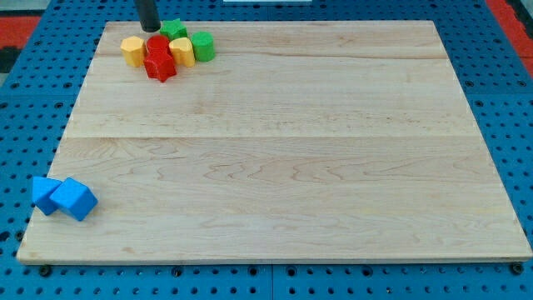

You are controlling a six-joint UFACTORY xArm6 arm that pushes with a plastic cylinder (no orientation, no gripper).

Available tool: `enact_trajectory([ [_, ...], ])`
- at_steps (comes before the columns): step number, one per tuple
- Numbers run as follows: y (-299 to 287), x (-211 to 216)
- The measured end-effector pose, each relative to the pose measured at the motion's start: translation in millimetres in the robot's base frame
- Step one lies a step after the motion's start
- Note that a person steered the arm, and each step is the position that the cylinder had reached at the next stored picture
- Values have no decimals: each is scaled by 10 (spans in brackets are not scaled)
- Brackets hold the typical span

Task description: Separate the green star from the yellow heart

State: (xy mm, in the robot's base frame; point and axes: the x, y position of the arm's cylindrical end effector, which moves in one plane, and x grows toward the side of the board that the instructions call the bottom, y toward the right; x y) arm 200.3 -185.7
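The green star (173, 30) lies at the top left of the wooden board (275, 150), at the back of a tight cluster of blocks. The yellow heart (182, 50) sits just below and to the right of it, touching or nearly touching it. My tip (150, 31) is right beside the green star's left edge, above the red blocks. The dark rod rises from it out of the view's top.
In the same cluster are a yellow hexagon (132, 50) at the left, a red round block (158, 46), a red star (160, 67) and a green round block (202, 46) at the right. A blue triangle (45, 193) and a blue cube (75, 199) lie at the bottom left.
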Motion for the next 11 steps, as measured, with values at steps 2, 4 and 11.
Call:
enact_trajectory([
  [2, 1523, 476],
  [4, 576, 4],
  [11, 1436, 1526],
])
